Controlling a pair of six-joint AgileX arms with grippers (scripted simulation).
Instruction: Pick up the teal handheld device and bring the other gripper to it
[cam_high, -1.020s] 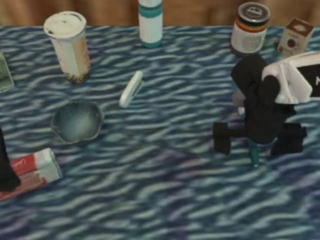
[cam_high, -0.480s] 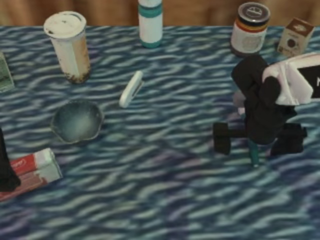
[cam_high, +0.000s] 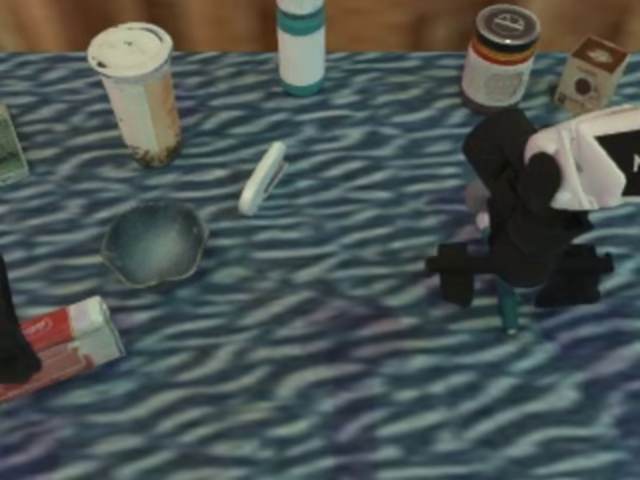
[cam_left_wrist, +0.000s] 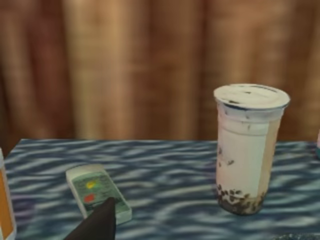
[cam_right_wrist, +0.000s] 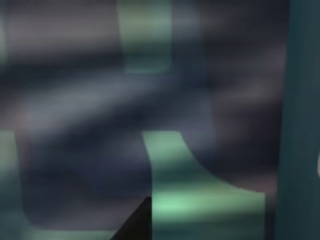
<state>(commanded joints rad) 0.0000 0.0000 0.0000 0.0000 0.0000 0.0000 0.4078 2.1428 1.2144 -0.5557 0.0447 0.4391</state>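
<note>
The teal handheld device (cam_high: 510, 308) is a slim teal wand lying on the surface at the right side, mostly hidden under the right gripper (cam_high: 515, 278); only its lower teal end and part of its pale head show. The right gripper's fingers stand apart, one on either side of the wand, not yet clamped on it. Open patterned surface spreads toward the centre and near edge. The left gripper (cam_high: 12, 345) sits parked at the far left edge beside a red-and-white box (cam_high: 70, 340); whether its fingers are apart cannot be told.
</note>
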